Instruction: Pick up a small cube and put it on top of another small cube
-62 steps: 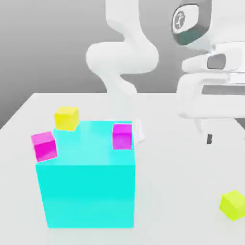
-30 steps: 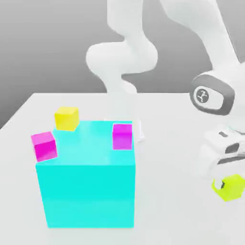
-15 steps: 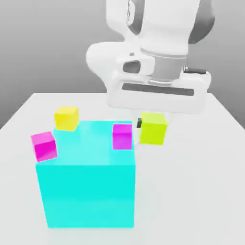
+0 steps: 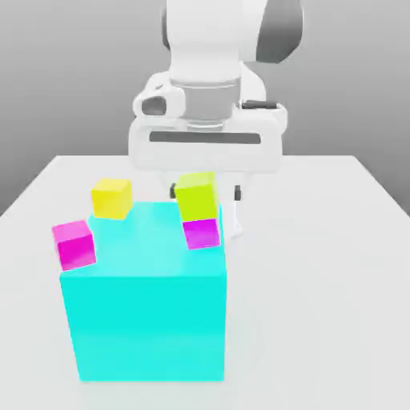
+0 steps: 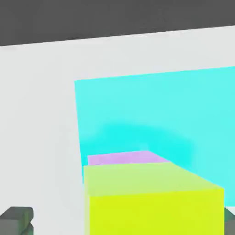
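1. Claw [image 4: 205, 192] is open, one fingertip right up against the lime cube [image 4: 197, 197], a gap only on the other side; likely just enough room to let it go without dragging it.
2. Lime cube sits between the fingertips, on the purplish cube [image 4: 202, 233], which is below the claw and gives it a base.
3. Big cyan block [image 4: 144, 328] under the claw carries that pair.
4. Stack looks slightly skewed; straight-up retreat seems safest, a sideways brush could topple it.
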